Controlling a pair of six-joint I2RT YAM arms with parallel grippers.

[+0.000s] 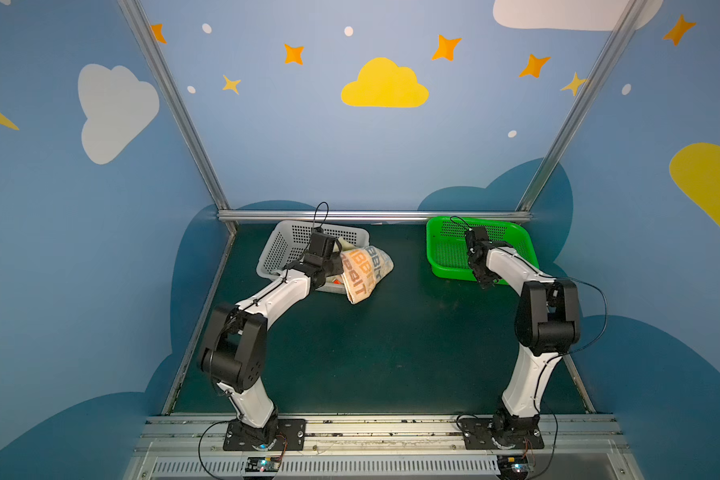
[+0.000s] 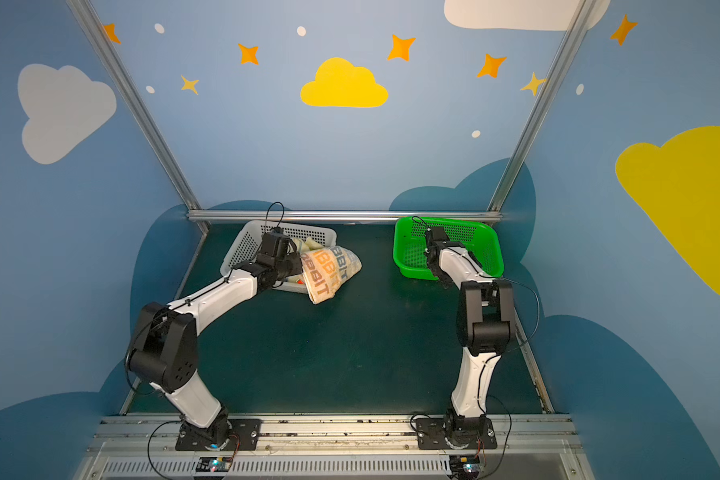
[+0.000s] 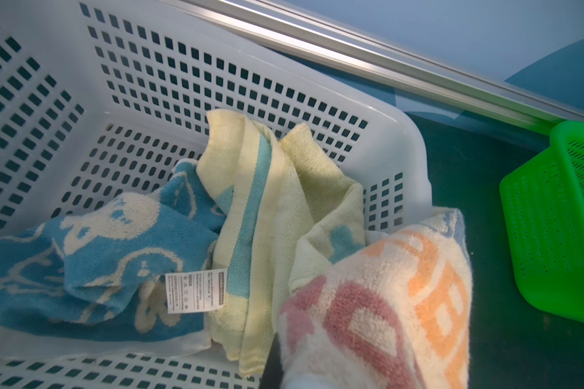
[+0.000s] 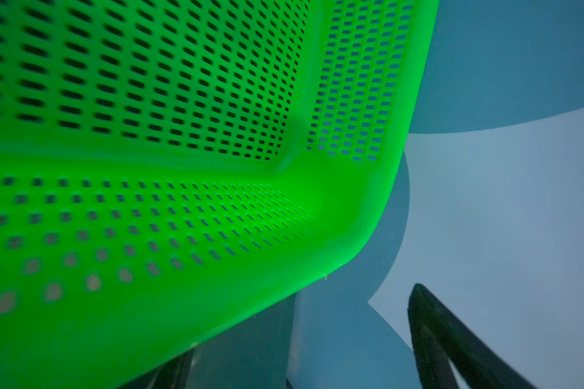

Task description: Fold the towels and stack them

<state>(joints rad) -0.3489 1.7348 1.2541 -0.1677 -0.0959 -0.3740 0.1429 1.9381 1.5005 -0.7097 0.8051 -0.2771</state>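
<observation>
Left gripper (image 1: 336,266): clamped on the striped RABBIT towel (image 1: 366,270), at the right rim of the white basket (image 1: 292,243), upper centre-left in both top views.
Right gripper (image 1: 479,261): jaws apart and empty, over the green basket (image 1: 512,235) at upper right, well apart from every towel.
Held towel: bunched and draped out over the rim toward frame centre. Longest run is roughly up-down in frame. Cannot tell whether the lower tip touches the dark mat (image 1: 391,345).
Other towels: the pale yellow towel (image 3: 270,208) and the blue-and-cream rabbit towel (image 3: 98,256) lie crumpled inside the white basket, touching each other.
Key relation: bare mat lies below and right of the held towel; the left arm is far nearer.
Progress (judged): first towel coming out; nothing folded or stacked yet.
</observation>
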